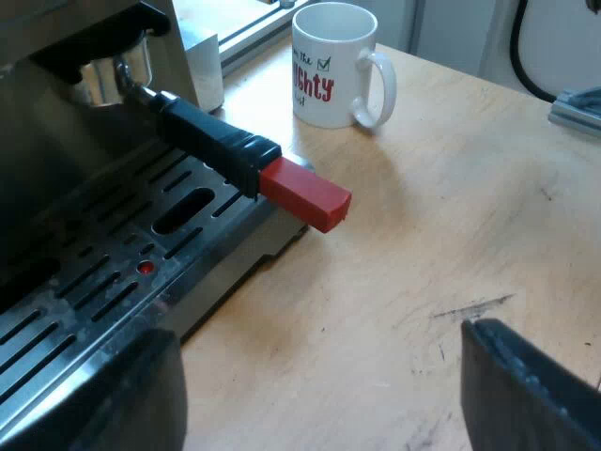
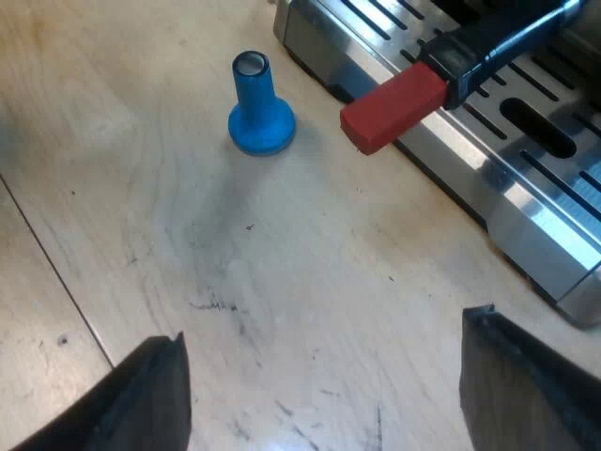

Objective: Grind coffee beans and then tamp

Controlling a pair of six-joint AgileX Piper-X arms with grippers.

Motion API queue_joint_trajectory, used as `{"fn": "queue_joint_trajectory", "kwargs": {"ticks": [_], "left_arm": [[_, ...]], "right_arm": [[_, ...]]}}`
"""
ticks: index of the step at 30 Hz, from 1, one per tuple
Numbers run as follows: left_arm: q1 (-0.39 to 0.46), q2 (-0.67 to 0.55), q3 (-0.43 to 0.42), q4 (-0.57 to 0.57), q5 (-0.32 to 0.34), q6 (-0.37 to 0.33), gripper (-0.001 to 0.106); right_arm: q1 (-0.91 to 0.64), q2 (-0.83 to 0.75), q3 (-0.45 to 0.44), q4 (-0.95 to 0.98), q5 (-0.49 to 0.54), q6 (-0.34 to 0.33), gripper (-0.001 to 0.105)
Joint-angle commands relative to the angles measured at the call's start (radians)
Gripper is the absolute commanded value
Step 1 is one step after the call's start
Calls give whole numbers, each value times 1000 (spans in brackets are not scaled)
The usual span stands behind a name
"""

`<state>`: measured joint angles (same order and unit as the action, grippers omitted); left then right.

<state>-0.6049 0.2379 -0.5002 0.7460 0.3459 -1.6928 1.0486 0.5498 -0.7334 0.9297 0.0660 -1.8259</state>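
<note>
Left gripper (image 1: 300, 376): two black fingers spread wide, nothing btwn them, no grip on anything. It hangs over the light wooden table (image 1: 451, 235), just beside the slotted steel drip tray (image 1: 94, 282) of the steel espresso machine (image 1: 56, 160). Past the fingers, the metal holder w/ black handle and red end (image 1: 282, 178) sits locked into the machine's front. Its handle angles out over the tray and the red tip pokes past the tray edge, above the wood. White mug w/ red lettering (image 1: 333, 66) stands upright farther on, well apart from the holder, its ear on the side away from the machine.

Right gripper (image 2: 319, 366): fingers likewise wide apart, empty, over bare wood near the tray's corner. Blue flared tamper (image 2: 258, 108) stands upright on its broad base on the table, near the holder's red tip but not touching it, and well clear of the fingers.
</note>
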Motion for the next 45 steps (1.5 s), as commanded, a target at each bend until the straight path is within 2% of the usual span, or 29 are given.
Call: {"fn": "queue_joint_trajectory", "kwargs": {"ticks": [1,3,5,6,7,9,16,17,23,26,28,34,41,45], "left_arm": [[-3,1,34,-50,54,2,63],[-3,1,56,-63,86,2,63],[-3,1,71,-73,89,2,63],[-3,1,79,-79,89,2,63],[-3,1,84,-83,89,2,63],[-6,1,102,-107,101,2,63],[-35,3,134,-148,106,2,63],[-39,3,134,-148,106,2,63],[-40,3,134,-148,106,2,63],[-40,3,138,-155,106,2,63],[-40,3,159,-202,106,2,63],[-40,3,198,-241,106,2,63],[-40,3,227,-259,106,2,63],[-40,3,231,-259,106,2,63]], "right_arm": [[80,24,-4,-59,111,41,62],[101,31,2,-84,126,56,62],[129,32,14,-129,150,83,62],[153,36,32,-177,181,119,62],[192,44,66,-251,251,191,62],[234,58,110,-344,335,237,62],[344,111,192,-514,479,247,62],[372,132,205,-551,527,262,62],[452,204,219,-604,685,298,62],[483,251,219,-626,740,352,62],[496,284,219,-642,795,405,62],[502,358,219,-642,852,481,62],[502,466,219,-666,882,515,61],[502,524,219,-692,904,522,44]]}}
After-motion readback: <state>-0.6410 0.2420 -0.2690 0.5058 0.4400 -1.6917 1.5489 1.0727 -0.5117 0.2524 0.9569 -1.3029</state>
